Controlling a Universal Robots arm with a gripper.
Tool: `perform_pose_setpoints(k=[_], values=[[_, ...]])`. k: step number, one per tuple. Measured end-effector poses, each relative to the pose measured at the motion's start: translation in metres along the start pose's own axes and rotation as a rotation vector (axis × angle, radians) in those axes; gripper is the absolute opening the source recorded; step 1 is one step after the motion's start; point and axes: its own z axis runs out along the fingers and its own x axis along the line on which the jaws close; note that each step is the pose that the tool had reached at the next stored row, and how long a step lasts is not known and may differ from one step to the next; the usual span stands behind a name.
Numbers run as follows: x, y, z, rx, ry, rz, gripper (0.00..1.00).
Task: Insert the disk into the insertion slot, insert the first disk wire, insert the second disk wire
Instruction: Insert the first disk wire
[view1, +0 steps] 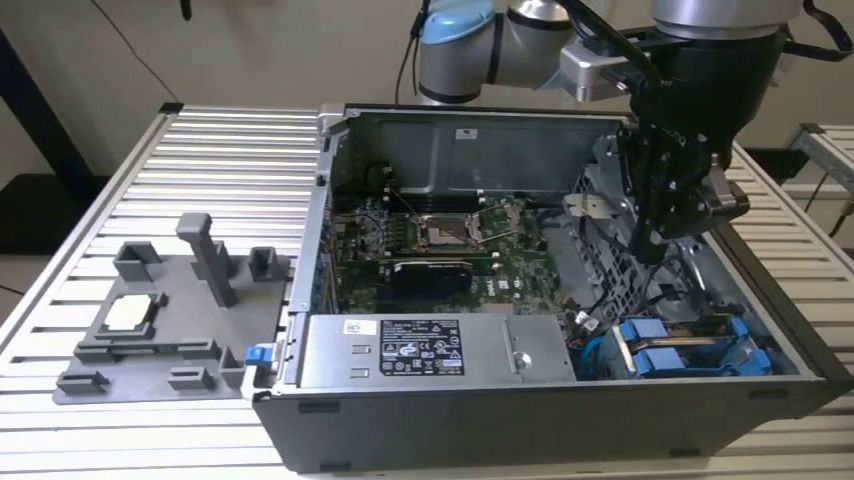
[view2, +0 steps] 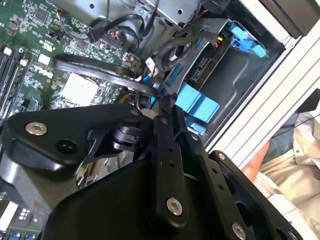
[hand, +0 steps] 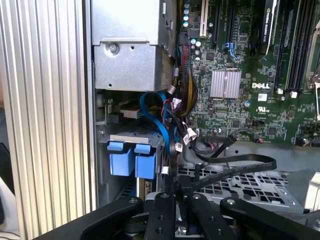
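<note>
Hand (view1: 654, 248) on the arm (view1: 694, 60) hangs inside the open computer case (view1: 534, 430), over the perforated metal on the exterior view's right, beside the green motherboard (view1: 427, 235). Its black fingers (hand: 165, 210) stand narrow, with the tips drawn close together. In both wrist views a flat black disk wire (hand: 240, 167) (view2: 95, 67) loops round to those tips and is pinched between them. The disk (view1: 647, 355), known by its bright blue carrier tabs, sits in the insertion slot (hand: 125, 138) of the grey sheet-metal cage. This is in the case's front corner on the exterior view's right, just beside the silver power-supply box (view1: 427, 350). In the first wrist view the blue tabs lie near the fingertips but apart from them. A bundle of blue, black and coloured cables (hand: 167, 117) runs between the box and the motherboard. The case stands on a ribbed aluminium worktop (view1: 227, 160), and a grey fixture plate (view1: 160, 335) lies on the exterior view's left, just beside the case.
</note>
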Motion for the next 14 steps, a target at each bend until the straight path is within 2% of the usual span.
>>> perform_pose_setpoints(k=[14], values=[[0.0000,0.0000,0.0000,-0.0005,0.0153,-0.002,0.16]])
